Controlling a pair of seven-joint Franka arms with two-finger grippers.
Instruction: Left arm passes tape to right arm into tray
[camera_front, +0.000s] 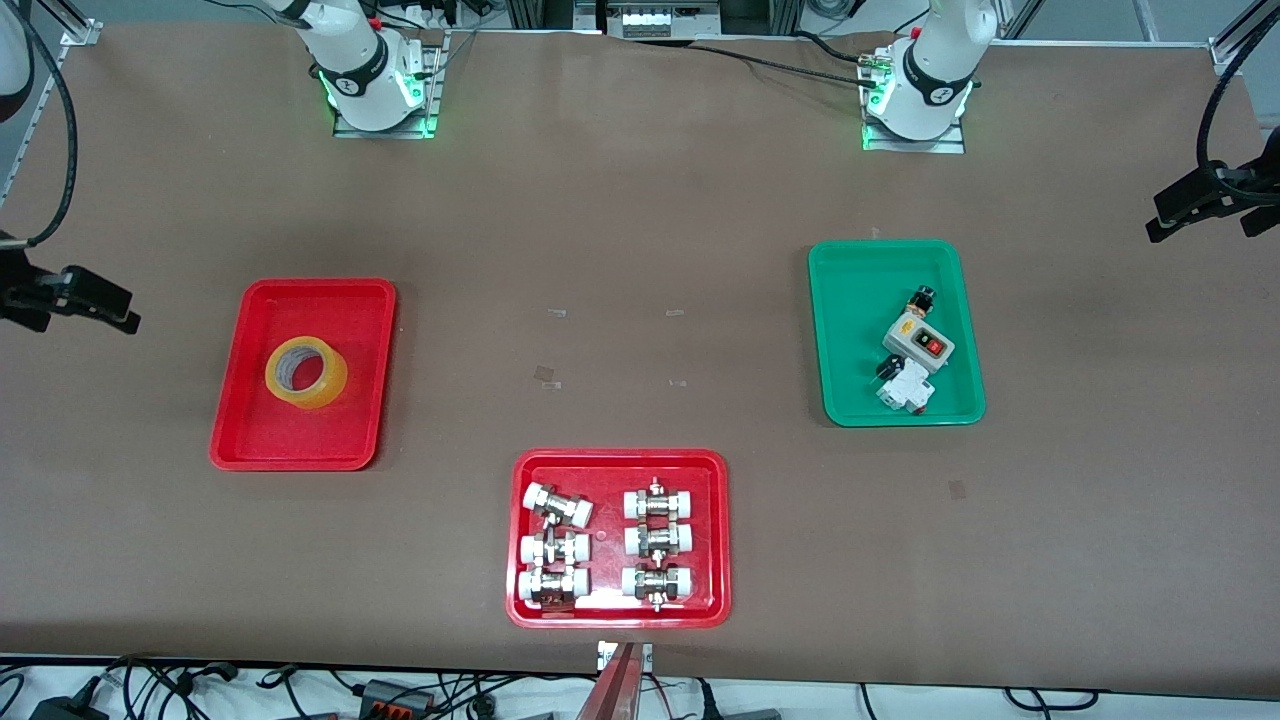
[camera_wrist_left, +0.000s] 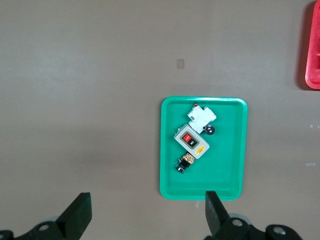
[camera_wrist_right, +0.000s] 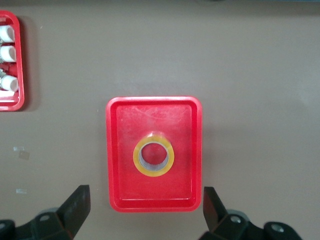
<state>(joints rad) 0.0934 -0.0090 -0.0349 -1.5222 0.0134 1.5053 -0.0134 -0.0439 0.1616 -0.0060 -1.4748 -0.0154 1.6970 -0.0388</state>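
The tape (camera_front: 306, 372) already lies in the plain red tray (camera_front: 232, 420), w/ its hole facing up and core axis vertical, so there's no long axis to line up with. It sits roughly at the tray's centre, clear of all four rims. The tray is toward the right arm's end of the table, roughly midway between the base edge and the front-camera edge.

Key relation: the right gripper (camera_wrist_right: 145, 212) hangs high over this tray, and in the right wrist view the roll (camera_wrist_right: 153, 159) sits almost centred between the spread fingers (camera_wrist_right: 75, 205), nothing pinched. The right arm is by far the nearer one to the tape. By the look of it the drop-off is done and little or nothing is left of the task; any further move would be a retreat, not a grasp.

Mid table, near the front-camera edge: the red tray of white-capped fittings (camera_front: 520, 600), untouched.

Toward the left arm's end: the green tray (camera_front: 845, 300) w/ a grey switch box w/ red button (camera_front: 918, 345), a white breaker (camera_front: 905, 388) and a small black part. The left gripper (camera_wrist_left: 147, 215) hangs high over the table by that tray, fingers (camera_wrist_left: 77, 212) spread wide, holding nothing. Tape is well apart from it.

Both arms are drawn up high, with the grippers at the front view's side edges; their bases show, at the base edge.
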